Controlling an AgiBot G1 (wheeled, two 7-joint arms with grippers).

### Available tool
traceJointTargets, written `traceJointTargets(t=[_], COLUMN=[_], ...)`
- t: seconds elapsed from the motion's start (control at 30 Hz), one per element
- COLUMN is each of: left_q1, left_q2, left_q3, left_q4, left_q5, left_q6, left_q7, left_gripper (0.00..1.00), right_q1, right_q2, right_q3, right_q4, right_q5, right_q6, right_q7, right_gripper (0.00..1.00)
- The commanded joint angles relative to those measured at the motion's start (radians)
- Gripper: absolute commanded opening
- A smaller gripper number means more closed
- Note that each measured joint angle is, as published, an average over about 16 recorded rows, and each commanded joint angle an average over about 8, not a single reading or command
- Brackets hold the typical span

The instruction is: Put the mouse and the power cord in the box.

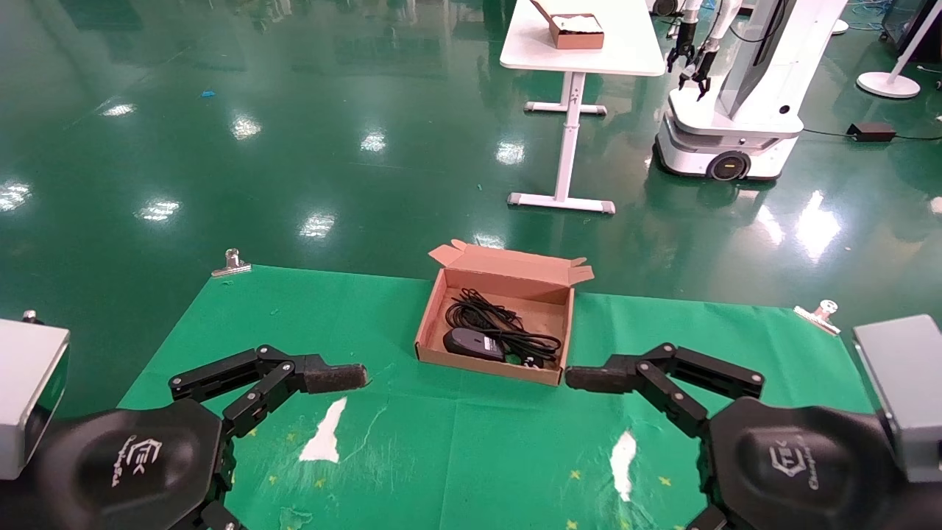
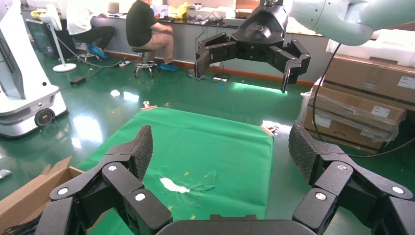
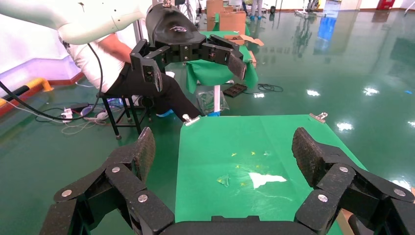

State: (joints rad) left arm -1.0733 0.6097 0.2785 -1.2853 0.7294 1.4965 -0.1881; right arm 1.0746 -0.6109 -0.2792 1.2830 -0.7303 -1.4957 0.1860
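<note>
Tabletop (image 1: 368, 456): green cloth, centre frame.
Box (image 1: 559, 346): holds mouse (image 1: 472, 343), power cord (image 1: 489, 320).
Left pincer (image 2: 220, 156): released, lower left.
Right pincer (image 3: 225, 156): released, lower right.

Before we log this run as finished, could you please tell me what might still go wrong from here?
The power cord lies in loose loops near the box wall, so a loop could spring over the rim. The right pincer, open, hovers well above the table, clear of the box; moving it away is unlikely to nudge the box. The mouse looks settled.
</note>
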Motion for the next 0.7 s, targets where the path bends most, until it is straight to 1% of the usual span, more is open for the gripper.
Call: traceJointTargets(t=[0.03,0.7], left_q1=[0.0,-0.001], left_q2=[0.0,0.001], left_q3=[0.0,0.001], left_q4=[0.0,0.002], left_q5=[0.0,0.001], left_q6=[0.0,-0.001], left_q7=[0.0,0.001], left_gripper=[1.0,1.0], right_q1=[0.0,0.001], right_q2=[0.0,-0.001], right_q3=[0.0,-0.001], right_q4=[-0.001,-0.002], right_q5=[0.0,-0.002], right_q6=[0.0,0.001], right_q7=[0.0,-0.001], right_gripper=[1.0,1.0])
